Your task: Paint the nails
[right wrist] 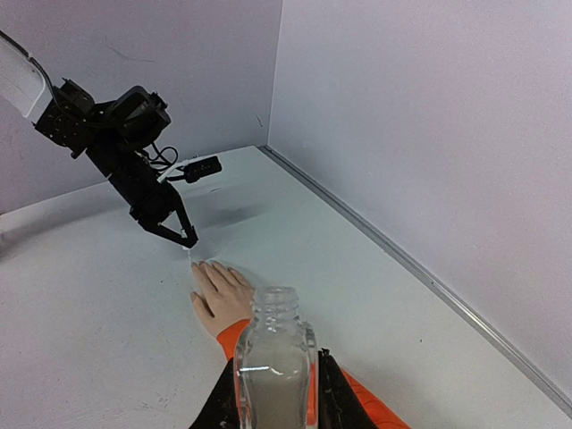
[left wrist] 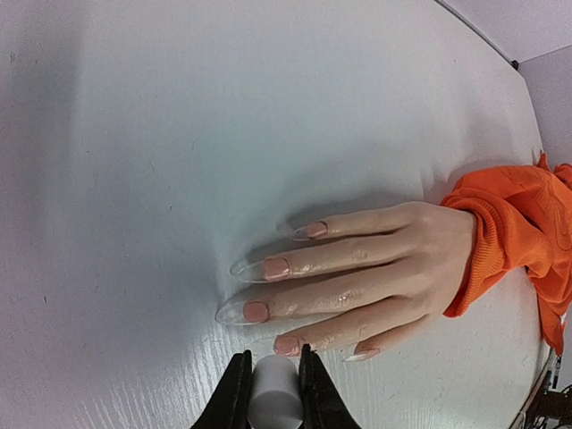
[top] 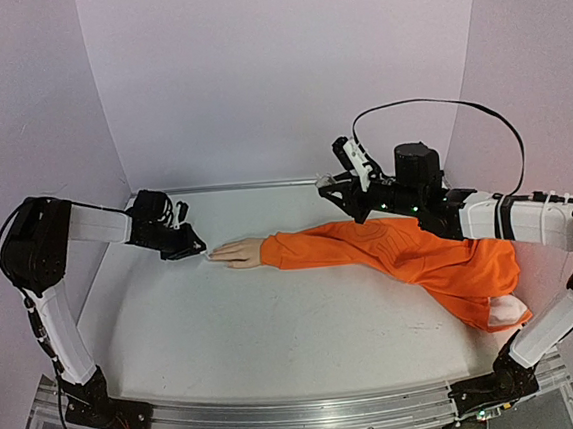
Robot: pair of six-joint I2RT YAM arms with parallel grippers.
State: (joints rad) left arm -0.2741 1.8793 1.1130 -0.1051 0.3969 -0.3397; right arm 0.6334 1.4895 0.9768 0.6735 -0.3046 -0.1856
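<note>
A pale mannequin hand (top: pixel 238 253) lies flat on the white table, sticking out of an orange sleeve (top: pixel 400 250). Its nails (left wrist: pixel 275 267) look pinkish with long clear tips. My left gripper (left wrist: pixel 274 380) is shut on a white cylindrical cap (left wrist: pixel 273 398) and hovers just beside the nail (left wrist: pixel 287 345) of the finger nearest it. From above, the left gripper (top: pixel 197 250) sits at the fingertips. My right gripper (right wrist: pixel 274 398) is shut on a small clear open bottle (right wrist: pixel 274 366), held upright above the sleeve. The right gripper (top: pixel 336 188) stays behind the forearm.
Lilac walls close in the back and both sides. A metal strip (right wrist: pixel 420 268) runs along the foot of the back wall. The sleeve bunches up at the right near a white label (top: pixel 507 308). A black cable (top: pixel 438 106) loops over the right arm.
</note>
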